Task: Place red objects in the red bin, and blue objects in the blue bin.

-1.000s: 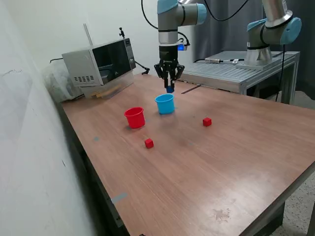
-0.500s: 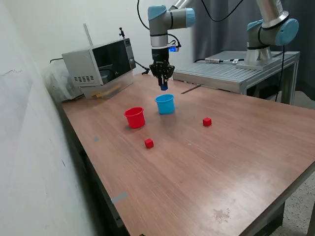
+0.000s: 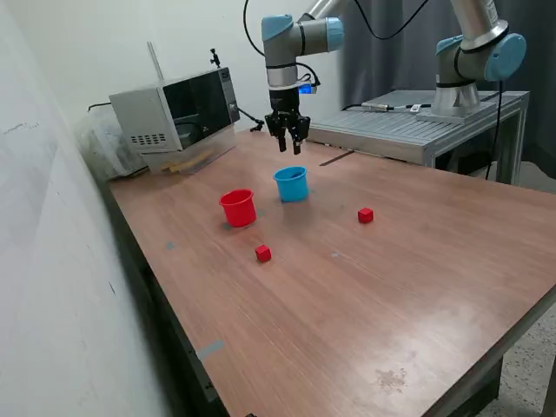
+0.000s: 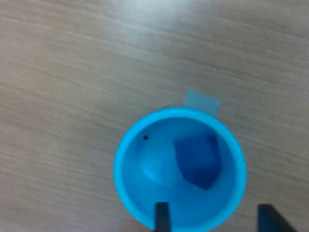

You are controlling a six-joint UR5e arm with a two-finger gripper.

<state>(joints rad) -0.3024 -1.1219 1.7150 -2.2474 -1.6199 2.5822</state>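
Note:
The light blue bin (image 3: 292, 184) stands on the wooden table, with the red bin (image 3: 237, 208) beside it on the exterior view's left. My gripper (image 3: 289, 146) hangs open and empty straight above the blue bin. In the wrist view the blue bin (image 4: 145, 193) fills the lower part, and one dark blue cube (image 4: 197, 162) lies inside it, between my dark fingertips (image 4: 162, 220). No second blue cube shows. Two red cubes lie loose on the table: one (image 3: 263, 253) in front of the red bin, one (image 3: 366, 215) to the exterior view's right of the blue bin.
A microwave (image 3: 178, 109) stands at the table's back corner by the wall. A second arm (image 3: 473, 61) stands on a metal bench (image 3: 417, 126) behind the table. A small pale blue tape patch (image 4: 202, 102) lies on the tabletop beside the blue bin.
My gripper carried a dark blue cube toward the exterior view's left over the blue bin, then opened. The cube has left the fingers and now lies in the blue bin.

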